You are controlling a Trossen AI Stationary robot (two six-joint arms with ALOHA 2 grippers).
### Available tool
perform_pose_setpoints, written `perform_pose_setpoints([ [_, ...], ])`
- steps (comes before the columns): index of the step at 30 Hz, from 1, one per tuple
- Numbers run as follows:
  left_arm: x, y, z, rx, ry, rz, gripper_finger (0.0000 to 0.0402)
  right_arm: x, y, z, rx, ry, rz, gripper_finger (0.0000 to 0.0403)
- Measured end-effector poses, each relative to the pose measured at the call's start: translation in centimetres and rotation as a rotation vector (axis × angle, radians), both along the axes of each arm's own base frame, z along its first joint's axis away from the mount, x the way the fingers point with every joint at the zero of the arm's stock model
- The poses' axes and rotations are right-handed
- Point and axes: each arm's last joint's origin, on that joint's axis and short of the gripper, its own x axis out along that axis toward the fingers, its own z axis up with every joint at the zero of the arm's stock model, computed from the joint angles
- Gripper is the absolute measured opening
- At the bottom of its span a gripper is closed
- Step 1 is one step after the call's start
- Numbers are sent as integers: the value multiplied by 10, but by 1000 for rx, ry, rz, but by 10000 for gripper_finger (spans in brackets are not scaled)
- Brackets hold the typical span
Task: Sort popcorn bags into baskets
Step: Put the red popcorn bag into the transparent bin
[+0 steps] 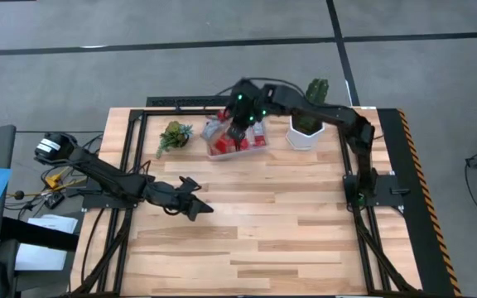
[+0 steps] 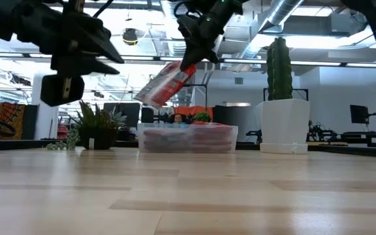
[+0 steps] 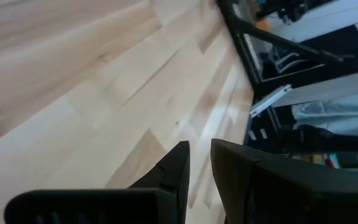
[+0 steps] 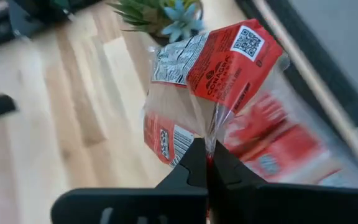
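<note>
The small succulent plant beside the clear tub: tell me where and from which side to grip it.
Grip the succulent plant by its dark pot, not the spreading leaves. Come in level from the bare table in front of it: the clear tub stands on one side, with the right gripper holding a popcorn bag above. The left gripper, empty and nearer, probably suits.
</note>
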Motion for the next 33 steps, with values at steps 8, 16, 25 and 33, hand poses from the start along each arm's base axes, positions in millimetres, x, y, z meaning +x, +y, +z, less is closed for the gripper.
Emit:
perform_pose_setpoints([
  [8, -1, -1, 3, 23, -16, -83, 54, -17, -44, -1, -160, 32, 165, 3],
  [16, 0, 3, 3, 31, -9, -112, 54, -22, -58, -12, -201, 61, 335, 3],
  [25, 5, 22, 3, -8, -6, 13, 54, -21, -59, -9, -268, 12, 490, 3],
  [33, 7, 34, 3, -35, -11, 78, 54, -15, -64, -27, -270, 40, 548, 4],
])
